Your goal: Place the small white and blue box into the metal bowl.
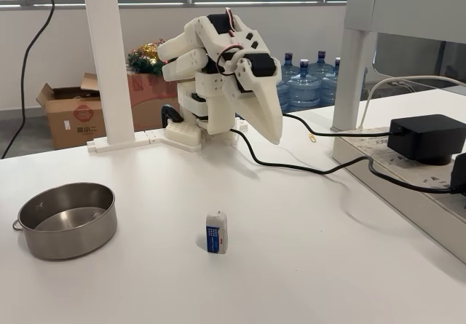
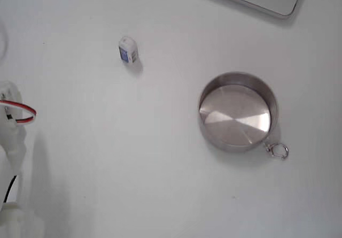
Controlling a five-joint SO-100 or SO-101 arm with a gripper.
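In a fixed view from the front, the white arm sits folded at the back of the white surface (image 1: 306,266), its gripper (image 1: 271,136) pointing down with the fingers closed together, grasping nothing. The small white and blue box (image 1: 216,232) stands upright near the front, well apart from the metal bowl (image 1: 67,220) at the left.

In a fixed view from above, the box (image 2: 127,51) stands upper left and the empty bowl (image 2: 238,111) right of centre, ring loop (image 2: 278,150) at its lower right rim.
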